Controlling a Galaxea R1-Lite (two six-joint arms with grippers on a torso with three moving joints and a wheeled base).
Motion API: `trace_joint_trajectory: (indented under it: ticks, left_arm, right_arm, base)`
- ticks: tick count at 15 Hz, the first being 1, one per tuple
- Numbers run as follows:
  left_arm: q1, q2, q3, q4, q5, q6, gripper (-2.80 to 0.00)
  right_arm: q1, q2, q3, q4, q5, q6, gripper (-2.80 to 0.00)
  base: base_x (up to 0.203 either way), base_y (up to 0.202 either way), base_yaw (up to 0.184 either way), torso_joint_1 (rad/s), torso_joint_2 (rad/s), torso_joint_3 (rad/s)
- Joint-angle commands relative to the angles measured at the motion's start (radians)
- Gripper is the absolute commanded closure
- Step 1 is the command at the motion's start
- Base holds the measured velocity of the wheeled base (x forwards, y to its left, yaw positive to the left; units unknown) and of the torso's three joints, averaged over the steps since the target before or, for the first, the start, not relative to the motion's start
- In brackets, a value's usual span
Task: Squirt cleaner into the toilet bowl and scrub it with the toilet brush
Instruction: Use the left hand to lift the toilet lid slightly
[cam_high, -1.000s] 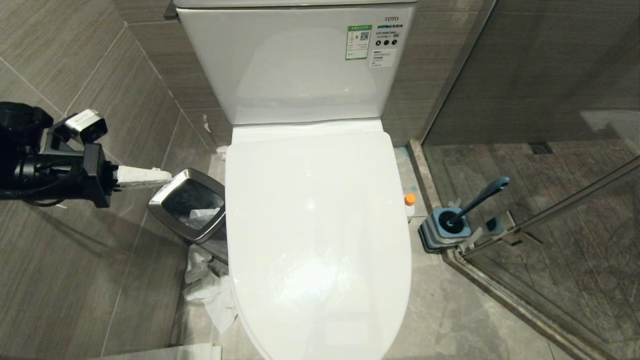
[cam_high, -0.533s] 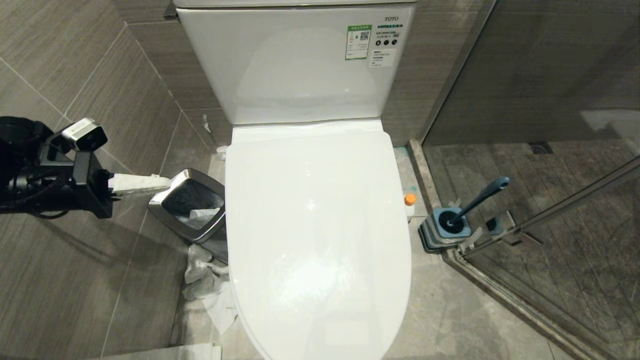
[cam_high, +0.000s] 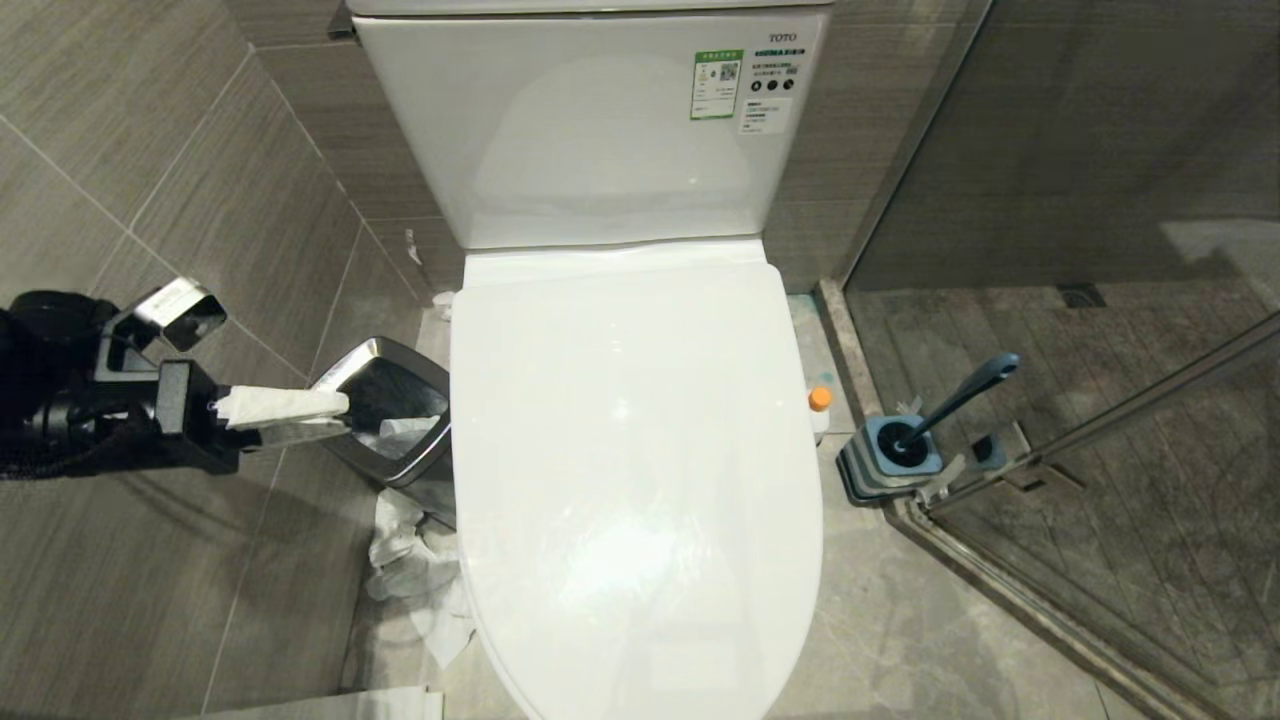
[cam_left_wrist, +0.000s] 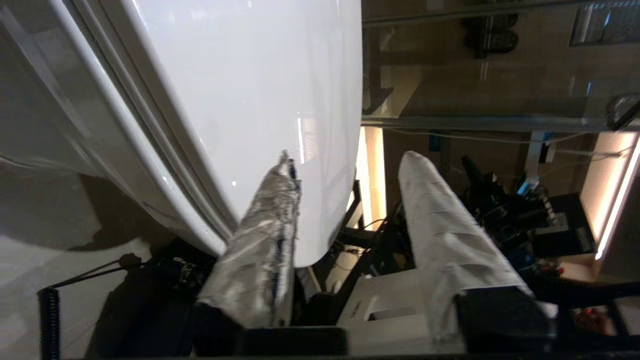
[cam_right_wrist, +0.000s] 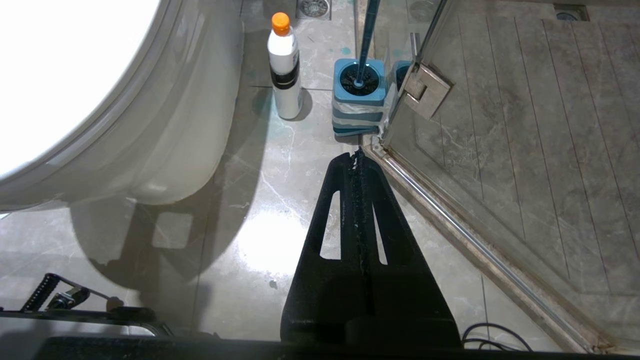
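Head view: the left gripper (cam_high: 335, 418), fingers spread and empty, is held beside the lidded toilet bowl (cam_high: 635, 480). The right gripper (cam_right_wrist: 358, 152) is seen pressed together.

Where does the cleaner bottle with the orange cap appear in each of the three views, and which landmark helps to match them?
Head view: only the orange cap of the cleaner bottle shows, at the right edge of the toilet lid.
Left wrist view: not in it.
Right wrist view: the whole bottle stands on the floor, between the toilet and the brush holder.
Shared landmark: the white toilet lid, in all three views.
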Motion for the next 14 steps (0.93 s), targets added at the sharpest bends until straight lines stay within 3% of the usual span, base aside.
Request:
trace_joint_trajectory:
  ticks: [1, 5, 14]
  left_arm:
    - [-0.005, 0.003, 0.079, -0.026, -0.011, 0.091, -2.8]
    - [-0.038, 0.007, 0.15, -0.072, -0.007, 0.123, -2.8]
    - [-0.073, 0.008, 0.428, -0.406, -0.009, 0.149, -2.8]
  right_arm:
    - [0.0, 0.002, 0.0, 0.0, 0.0, -0.001, 0.0]
    - [0.0, 0.002, 0.0, 0.0, 0.0, -0.001, 0.0]
    - [0.0, 0.002, 0.0, 0.0, 0.0, -0.001, 0.0]
  base:
    - [0.0, 0.0, 0.0, 0.0, 0.0, 0.0]
    - [0.0, 0.0, 0.0, 0.0, 0.0, 0.0]
    - [0.0, 0.0, 0.0, 0.0, 0.0, 0.0]
